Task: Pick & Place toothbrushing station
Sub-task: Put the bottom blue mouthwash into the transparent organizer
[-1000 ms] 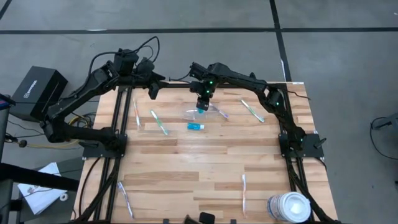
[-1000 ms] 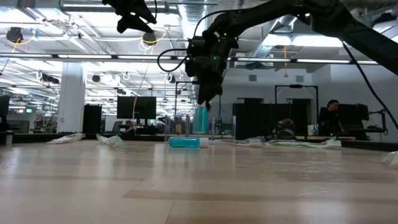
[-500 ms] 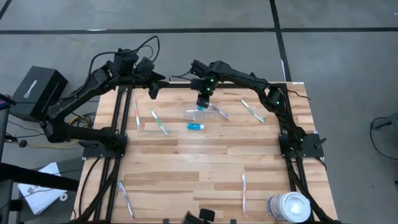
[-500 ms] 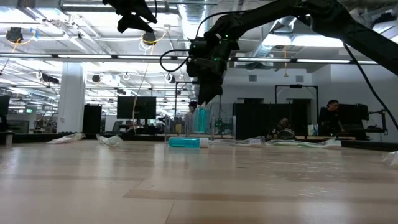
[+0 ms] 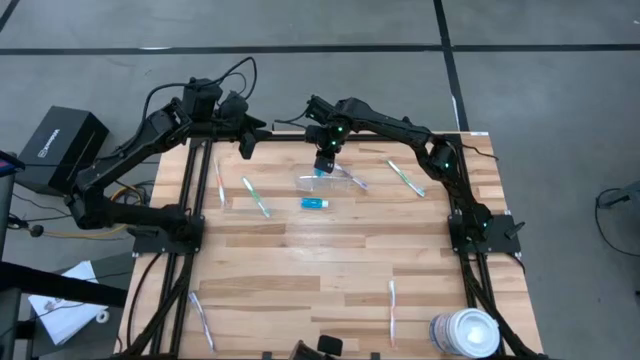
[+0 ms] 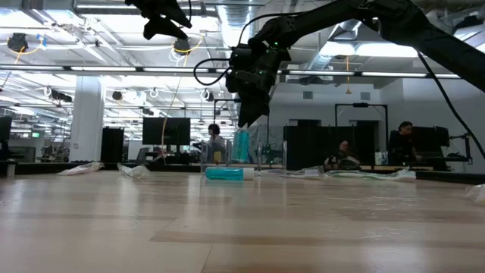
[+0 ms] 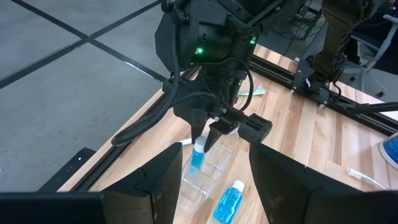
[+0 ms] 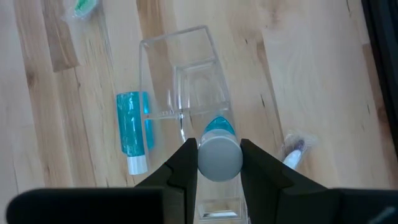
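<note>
Hovering over clear container [image 5: 322, 183], right gripper [image 8: 219, 163] pinched upright toothpaste tube [image 8: 219, 151] by white cap; second tube [image 5: 315, 203] lay flat beside container; left gripper [image 5: 246, 146] waited at table's far edge, fingers spread.

Wooden table [image 5: 300, 260], plank-surfaced, under the right gripper [image 5: 322, 168] and extending well away from it. Large white round tub [image 5: 465, 332], on the table's corner far from that gripper. Black box [image 5: 60, 148], on the grey floor [image 5: 560, 90] off the table, beyond the left gripper [image 5: 246, 148]. Seated people [image 6: 402, 144], in the room behind the table.
</note>
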Tool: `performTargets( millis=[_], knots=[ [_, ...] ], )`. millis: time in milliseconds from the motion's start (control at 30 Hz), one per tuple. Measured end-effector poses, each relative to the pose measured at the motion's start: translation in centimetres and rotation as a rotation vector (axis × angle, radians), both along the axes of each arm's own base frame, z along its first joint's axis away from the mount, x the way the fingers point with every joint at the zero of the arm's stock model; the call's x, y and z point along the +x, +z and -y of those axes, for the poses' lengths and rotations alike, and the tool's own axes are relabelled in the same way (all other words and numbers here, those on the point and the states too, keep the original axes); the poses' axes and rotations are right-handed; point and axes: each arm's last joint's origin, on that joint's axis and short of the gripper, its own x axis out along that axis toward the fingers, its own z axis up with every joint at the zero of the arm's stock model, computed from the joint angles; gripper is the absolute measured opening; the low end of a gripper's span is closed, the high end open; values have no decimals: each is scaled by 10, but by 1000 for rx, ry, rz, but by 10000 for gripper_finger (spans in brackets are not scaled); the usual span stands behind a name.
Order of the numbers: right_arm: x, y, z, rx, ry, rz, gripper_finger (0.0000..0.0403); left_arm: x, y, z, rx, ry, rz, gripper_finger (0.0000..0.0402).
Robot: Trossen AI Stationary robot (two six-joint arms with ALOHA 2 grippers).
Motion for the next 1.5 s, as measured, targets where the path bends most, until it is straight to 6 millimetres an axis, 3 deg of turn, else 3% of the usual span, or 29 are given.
performTargets(
  millis=[400, 867, 1233, 1500],
  knots=[
    [2, 0, -2, 14, -16, 12, 84, 0, 0, 0, -1, 1, 1, 182],
    [19, 1, -40, 37, 129, 36, 84, 0, 0, 0, 3, 0, 5, 182],
    [14, 1, -27, 10, 79, 16, 84, 0, 1, 0, 4, 0, 7, 182],
    [15, -28, -37, 32, 77, -34, 84, 0, 1, 0, 6, -1, 6, 182]
  ],
)
